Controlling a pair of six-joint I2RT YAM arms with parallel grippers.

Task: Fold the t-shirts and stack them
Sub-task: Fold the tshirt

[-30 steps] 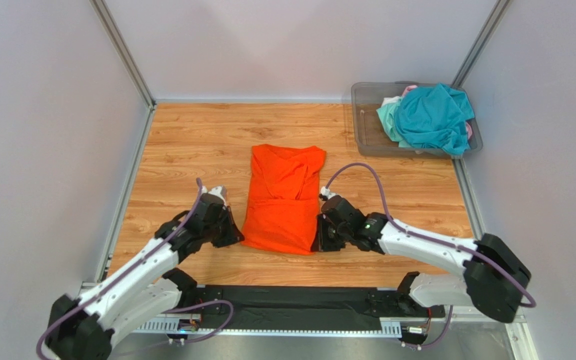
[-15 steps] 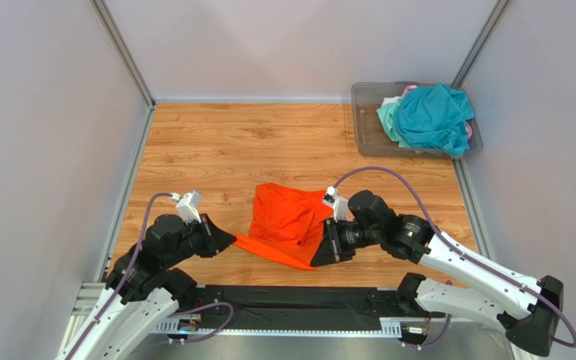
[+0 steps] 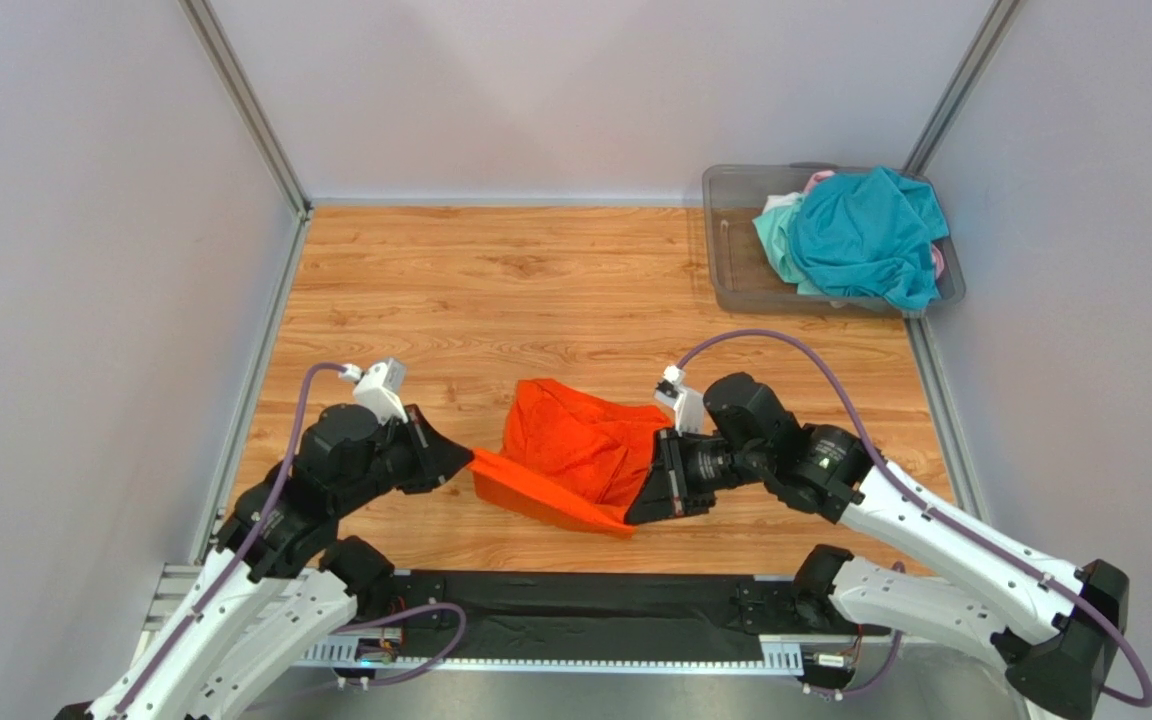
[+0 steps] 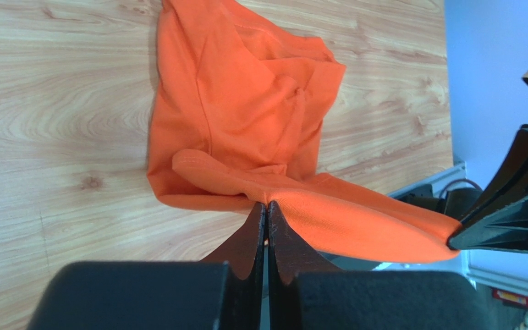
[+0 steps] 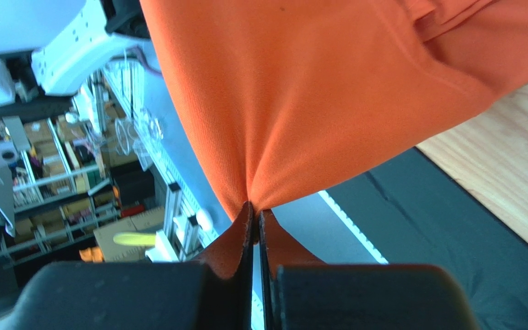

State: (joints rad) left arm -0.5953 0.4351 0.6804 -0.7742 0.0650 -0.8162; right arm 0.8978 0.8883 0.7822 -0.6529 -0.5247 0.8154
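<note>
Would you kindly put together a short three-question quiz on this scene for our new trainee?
1. True or false: the left end effector and the right end effector are both shut on the orange t-shirt.
2. Where does the teal t-shirt lie? A) draped over an arm B) heaped in the grey bin C) under the orange one
3. Fill in: the orange t-shirt's near edge is held ___ the table, while its far part rests on the wood.

Key: 1 true; 2 B; 3 above.
</note>
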